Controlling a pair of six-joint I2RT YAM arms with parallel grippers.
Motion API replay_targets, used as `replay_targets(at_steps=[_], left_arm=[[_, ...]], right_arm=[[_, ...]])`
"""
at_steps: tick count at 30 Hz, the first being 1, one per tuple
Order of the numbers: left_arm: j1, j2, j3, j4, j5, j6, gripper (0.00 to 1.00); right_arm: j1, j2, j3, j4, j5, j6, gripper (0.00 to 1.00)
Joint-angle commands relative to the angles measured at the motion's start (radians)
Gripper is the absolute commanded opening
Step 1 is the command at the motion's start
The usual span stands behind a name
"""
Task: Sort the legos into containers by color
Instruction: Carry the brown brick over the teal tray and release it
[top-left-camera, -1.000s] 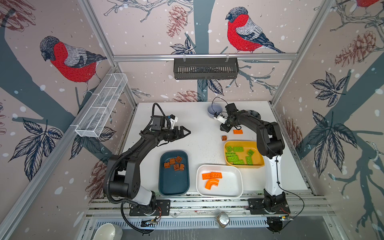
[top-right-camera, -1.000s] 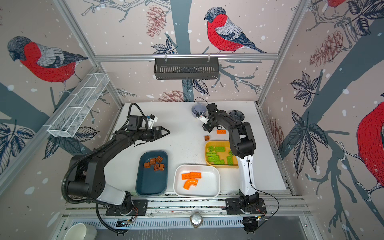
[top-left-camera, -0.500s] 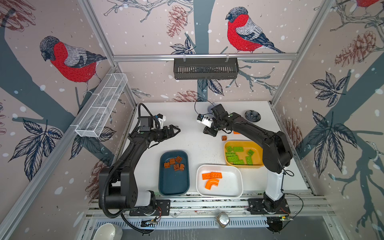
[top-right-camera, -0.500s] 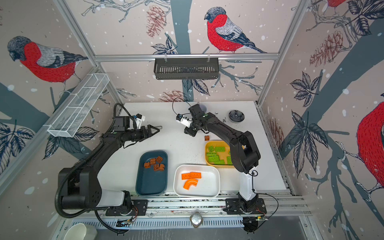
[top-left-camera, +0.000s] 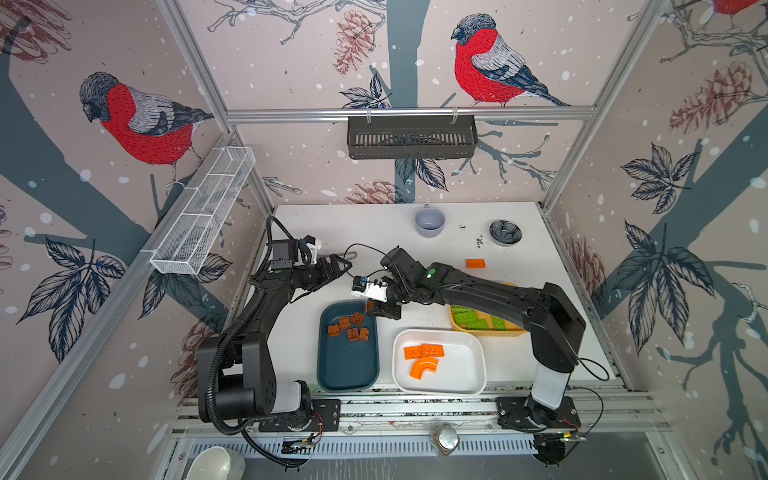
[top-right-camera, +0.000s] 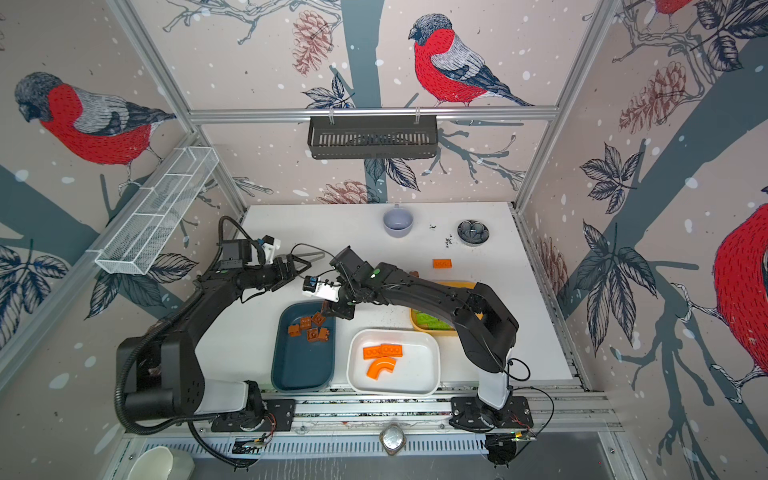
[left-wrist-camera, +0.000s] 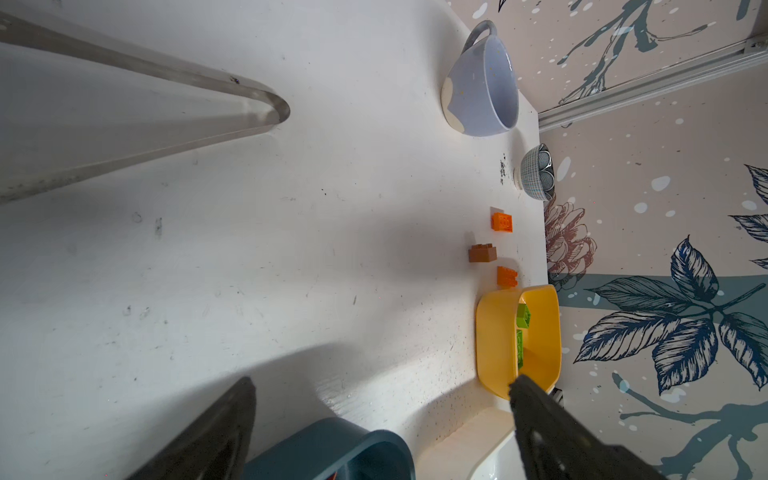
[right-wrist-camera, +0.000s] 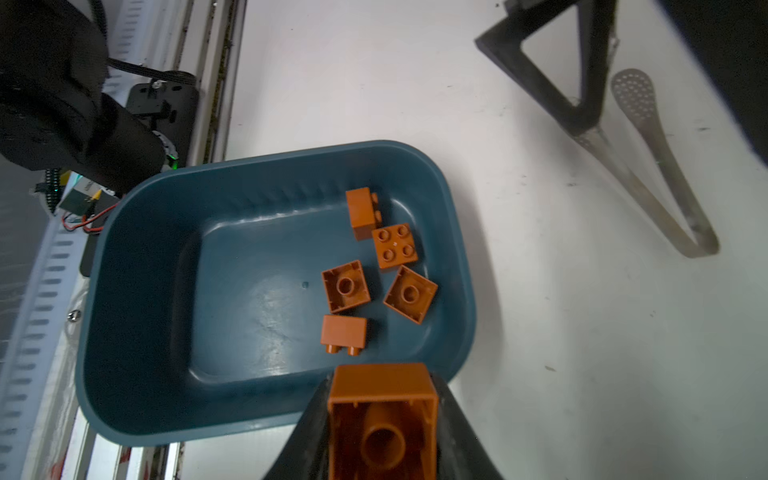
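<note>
Firmly pinched brown square plastic brick (right-wrist-camera: 382, 424) in right gripper (right-wrist-camera: 381, 390) over dark teal plastic tray (right-wrist-camera: 137, 291) rim, with left gripper (left-wrist-camera: 382, 386) spread.

Along the table (top-left-camera: 374, 220) front, the left tray (top-left-camera: 347, 374) holds square blocks (top-left-camera: 349, 328), the middle tray (top-left-camera: 457, 374) an arch (top-left-camera: 424, 368), the right tray (top-left-camera: 486, 332) flat plates (top-left-camera: 473, 322). A loose brick (top-left-camera: 475, 263) lies behind it; cup (top-left-camera: 429, 222) and bowl (top-left-camera: 505, 232) stand rearmost.

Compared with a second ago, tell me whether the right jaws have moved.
Yes, right jaws went leftward, from beside the lavender cup to the far corner of the teal tray.
</note>
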Motion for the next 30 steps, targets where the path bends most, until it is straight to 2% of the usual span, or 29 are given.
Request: replay_targets(at_steps=[1, 10, 14, 18, 25, 30], left_arm=[[0.003, -0.005, -0.011, 0.038, 0.001, -0.013, 0.95], [0.003, -0.007, -0.026, 0.057, 0.014, -0.028, 0.95], [0.004, -0.011, -0.031, 0.07, 0.019, -0.034, 0.94], [0.003, -0.007, -0.028, 0.075, 0.025, -0.038, 0.94], [0.002, 0.002, -0.029, 0.082, 0.037, -0.04, 0.94], [-0.003, 0.016, -0.032, 0.098, 0.05, -0.049, 0.93]], right_arm=[[0.039, 0.029, 0.002, 0.071, -0.023, 0.015, 0.32], [0.128, 0.164, 0.095, 0.066, -0.026, -0.013, 0.4], [0.148, 0.197, 0.119, 0.084, -0.031, -0.007, 0.48], [0.141, 0.202, 0.123, 0.108, -0.026, 0.009, 0.6], [0.026, 0.073, 0.032, 0.113, -0.023, 0.074, 0.64], [-0.103, -0.057, -0.066, 0.032, 0.064, 0.099, 0.67]])
